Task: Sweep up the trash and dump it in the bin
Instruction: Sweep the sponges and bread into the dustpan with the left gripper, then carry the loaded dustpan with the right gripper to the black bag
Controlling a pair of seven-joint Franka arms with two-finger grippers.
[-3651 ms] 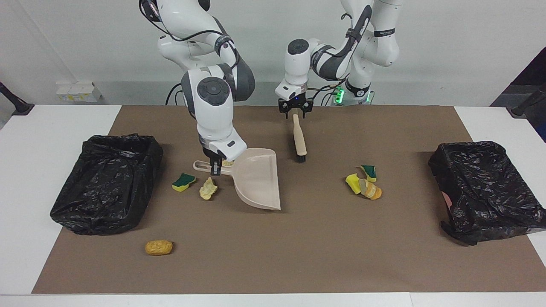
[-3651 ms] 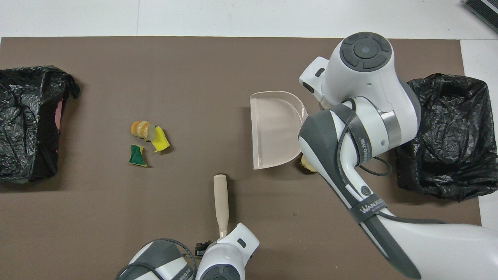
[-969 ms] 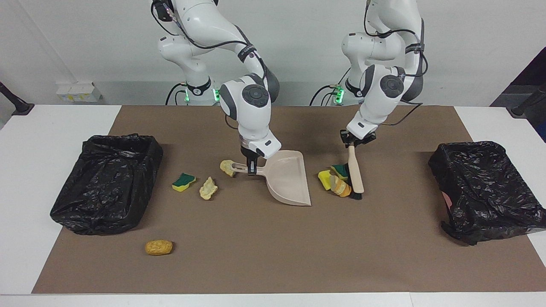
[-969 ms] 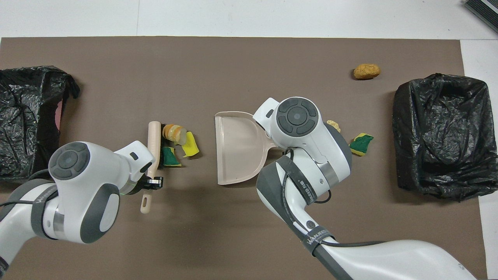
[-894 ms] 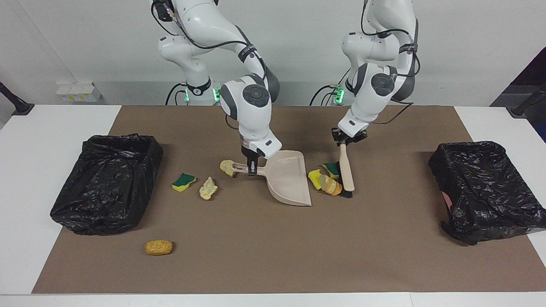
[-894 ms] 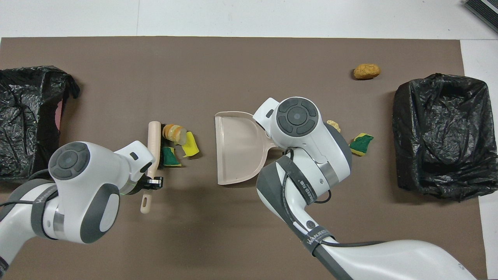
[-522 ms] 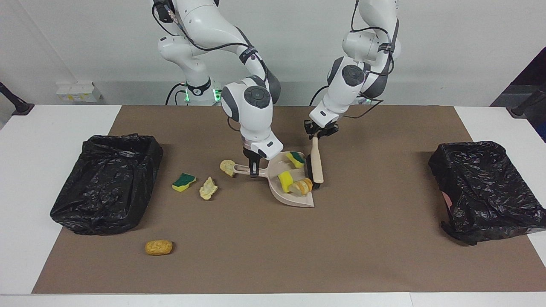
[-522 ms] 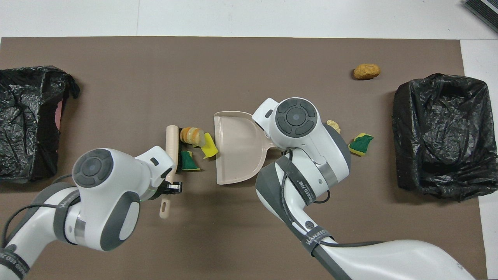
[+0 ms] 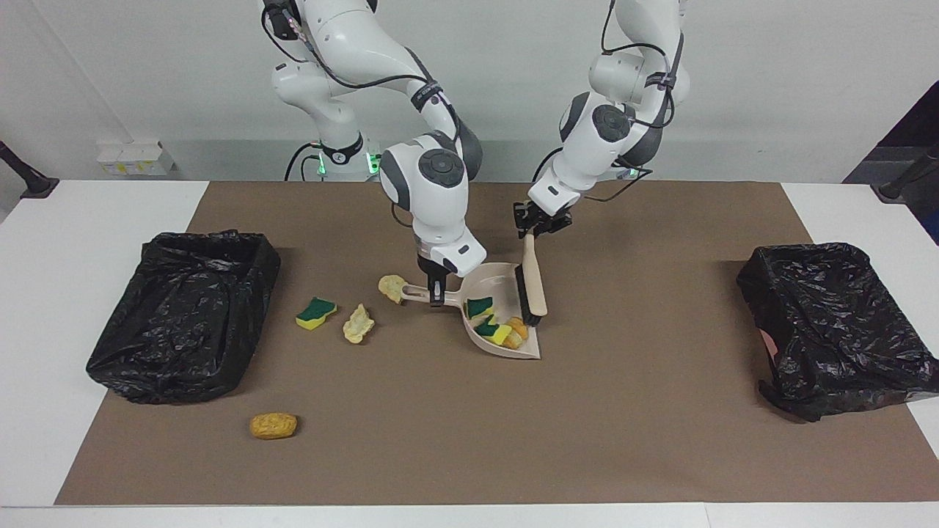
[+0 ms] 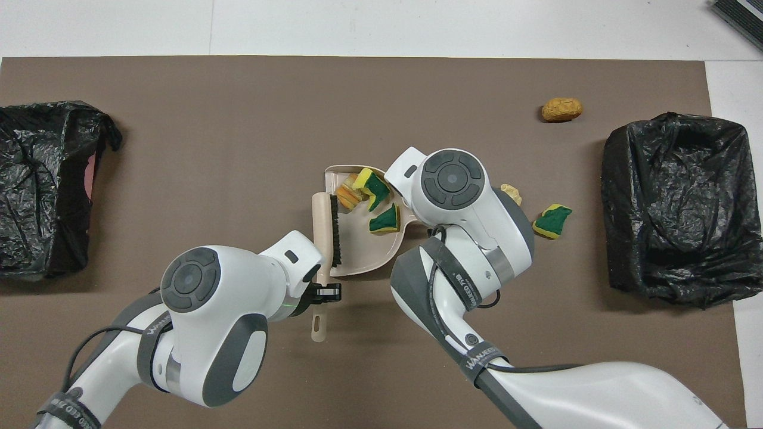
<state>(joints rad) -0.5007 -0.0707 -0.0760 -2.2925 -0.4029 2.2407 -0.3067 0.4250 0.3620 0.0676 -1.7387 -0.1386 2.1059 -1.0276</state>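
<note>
A beige dustpan [image 9: 501, 282] [image 10: 363, 250] lies mid-mat, mouth toward the left arm's end. My right gripper [image 9: 436, 293] is shut on its handle; in the overhead view its own wrist hides it. My left gripper [image 9: 530, 229] [image 10: 325, 291] is shut on the handle of a beige brush [image 9: 534, 282] [image 10: 322, 220], whose bristles stand at the pan's mouth. Inside the pan sits trash: green-and-yellow sponge pieces [image 9: 480, 306] [image 10: 384, 219] and an orange lump [image 9: 517, 330] [image 10: 346, 196].
More scraps lie toward the right arm's end: a pale lump [image 9: 392, 287] at the pan's handle, a green sponge piece [image 9: 315, 313] [image 10: 551, 220], a pale yellow lump [image 9: 358, 324], an orange-brown lump [image 9: 273, 425] [image 10: 561, 109]. Black-lined bins [image 9: 183, 315] [image 9: 836, 323] stand at both ends.
My left gripper has swept the brush toward the right arm's end, pushing the sponge pieces and orange lump off the mat into the dustpan. The right gripper and pan have moved down and toward the left arm's end.
</note>
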